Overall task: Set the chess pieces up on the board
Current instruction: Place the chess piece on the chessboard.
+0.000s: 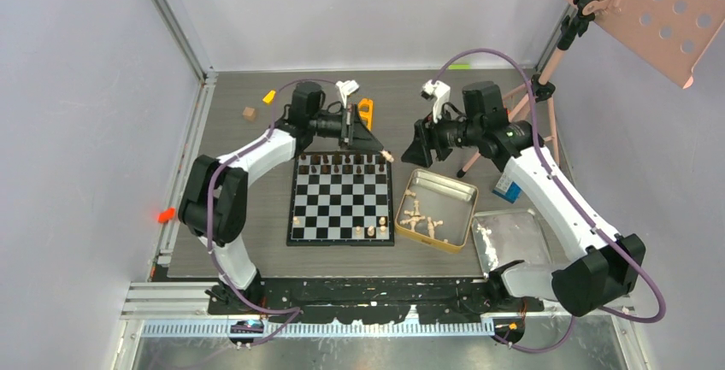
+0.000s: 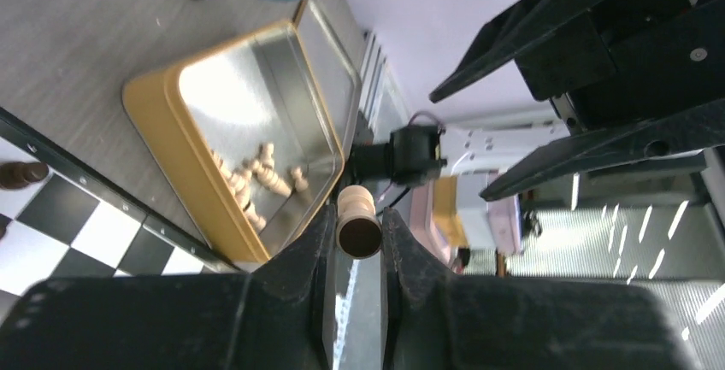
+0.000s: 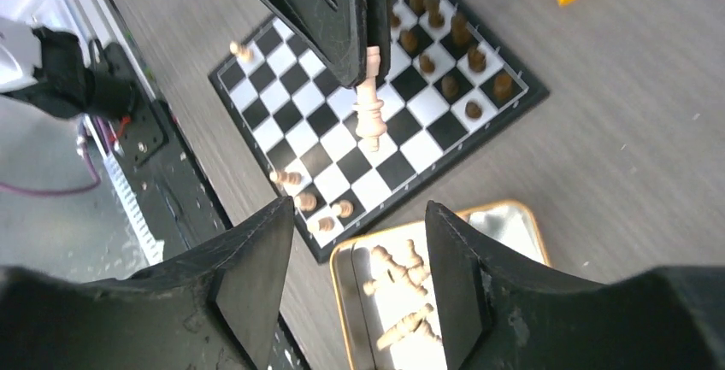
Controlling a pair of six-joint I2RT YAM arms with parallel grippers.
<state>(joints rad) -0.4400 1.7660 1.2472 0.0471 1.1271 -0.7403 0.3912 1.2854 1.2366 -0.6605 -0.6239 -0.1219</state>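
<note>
The checkered board (image 1: pixel 342 203) lies mid-table, with dark chess pieces (image 1: pixel 338 161) along its far row and a few pale ones (image 1: pixel 370 231) on the near row. My left gripper (image 1: pixel 381 149) hangs over the board's far right corner, shut on a pale chess piece (image 2: pixel 358 220) pinched at its base between the fingers (image 2: pixel 312 246). In the right wrist view that piece (image 3: pixel 370 101) dangles above the board (image 3: pixel 528 90). My right gripper (image 3: pixel 359 233) faces it a short way to the right, open and empty.
A gold tin (image 1: pixel 466 208) right of the board holds several loose pale pieces (image 1: pixel 419 216). A shiny silver tray (image 1: pixel 513 237) sits to its right, a blue box (image 1: pixel 507 189) behind. A brown cube (image 1: pixel 249 114) and a yellow part (image 1: pixel 366 112) lie at the back.
</note>
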